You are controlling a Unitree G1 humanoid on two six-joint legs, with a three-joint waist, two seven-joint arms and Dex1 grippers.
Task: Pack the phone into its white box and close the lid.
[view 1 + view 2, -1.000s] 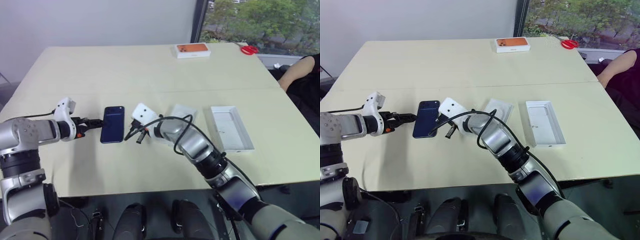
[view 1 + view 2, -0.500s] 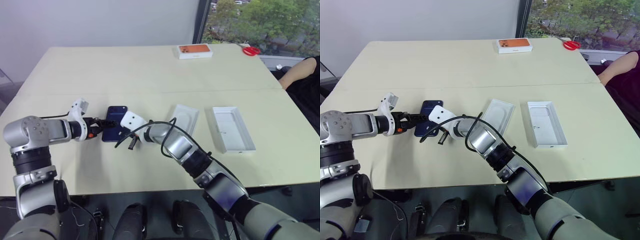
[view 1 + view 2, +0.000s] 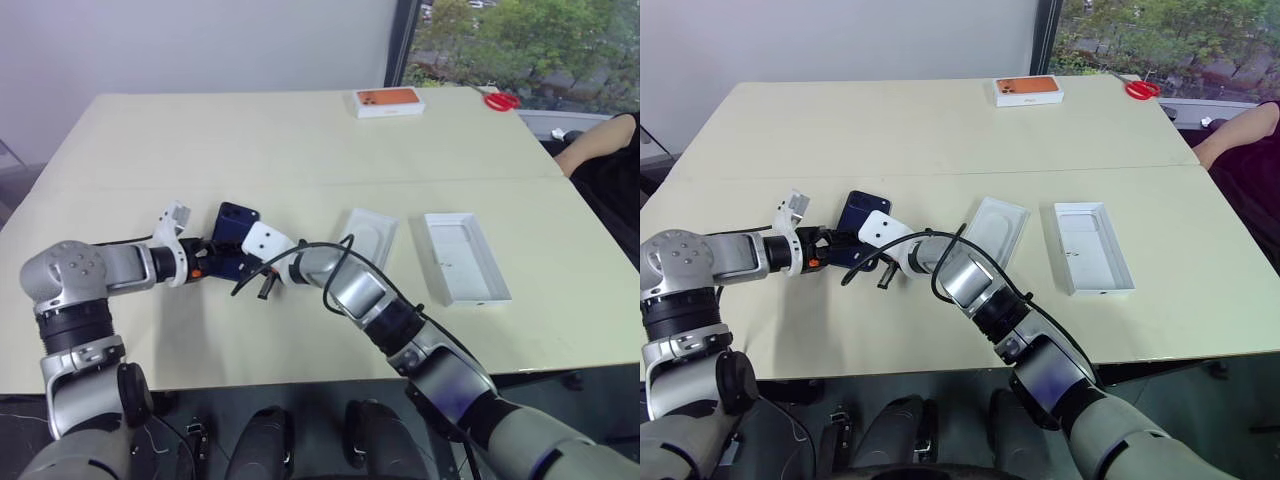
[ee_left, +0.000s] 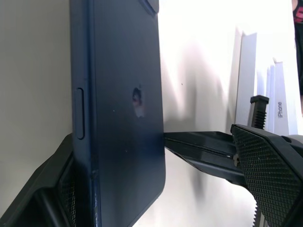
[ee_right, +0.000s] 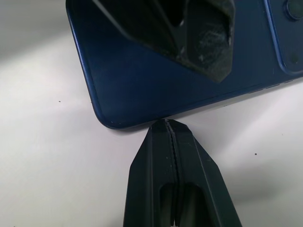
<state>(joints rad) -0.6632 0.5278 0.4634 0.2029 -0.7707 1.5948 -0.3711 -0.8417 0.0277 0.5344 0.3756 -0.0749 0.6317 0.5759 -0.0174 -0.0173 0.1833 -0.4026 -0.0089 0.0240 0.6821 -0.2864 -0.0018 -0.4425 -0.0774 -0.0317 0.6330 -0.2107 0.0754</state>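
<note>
**Desk:** Any writing you can read?

**Me:** On my left wrist view the word "iPhone" runs along the edge of a white box wall past the fingers, and the phone (image 4: 118,104) shows a small fruit logo on its back.

**Desk:** Arms?

**Me:** Both reach in low over the table (image 3: 300,140), pointing toward each other. My left claw (image 3: 215,258) stands wide, the phone between its fingers and tilted up off the table. My right claw (image 5: 169,135) is pinched shut, tips at the phone's lower edge; I cannot tell if they touch.

**Desk:** Farther out?

**Me:** The lid (image 3: 365,233) lies beyond my right forearm, the white box (image 3: 460,255) beside it, an orange-pictured box (image 3: 390,101) at the far edge.
</note>
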